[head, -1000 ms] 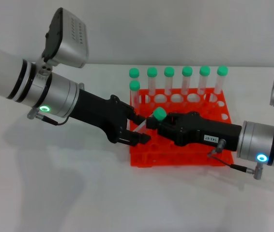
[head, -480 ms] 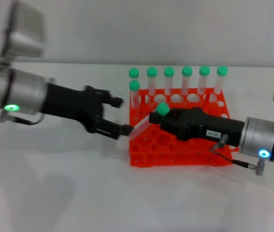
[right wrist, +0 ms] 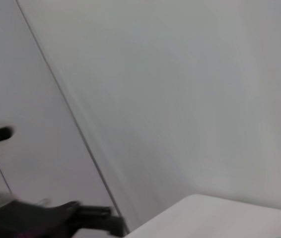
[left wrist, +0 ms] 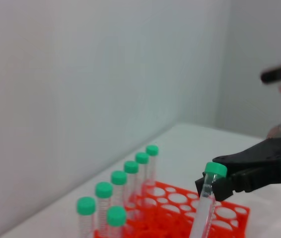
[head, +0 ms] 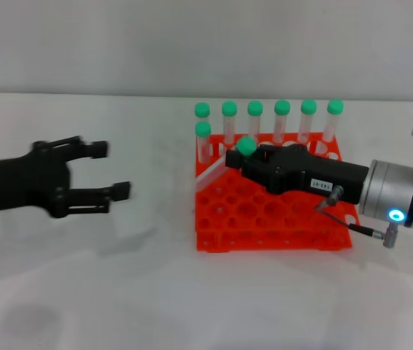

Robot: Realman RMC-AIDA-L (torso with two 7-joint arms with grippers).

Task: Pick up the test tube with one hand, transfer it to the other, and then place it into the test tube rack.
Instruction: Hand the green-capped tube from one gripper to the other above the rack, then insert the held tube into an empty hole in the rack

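Since a moment ago your left gripper (head: 112,170) has let go of the test tube and pulled well away from the rack; it now hangs off to the left over the bare table (head: 82,292), its fingers spread wide with nothing between them. The handover looks done, so leave that arm where it is, clear of the work.

Moving right, the test tube (head: 225,164) is now held only by your right gripper (head: 233,159). The fingers are pinched on it just below the green cap (head: 246,146), and the clear body slants down and away from the fingertips toward the left front edge of the test tube rack (head: 272,237). In the left wrist view you can see the same grip: the cap (left wrist: 215,169) sits just above the black fingers and the tube (left wrist: 202,213) hangs below them over the orange holes.

The step in hand, as I judge it, is seating the tube. It is tilted, not upright, so bring the wrist round until the body hangs straight beneath the fingertips before you lower. Pick an open hole in front of the row of capped tubes (head: 268,120) standing beyond the fingers, and keep the cap clear of the single tube (head: 203,142) just beside it. Line the lower tip up over both tiers, descend slowly, and part the fingers only once the tube stands in the hole on its own.
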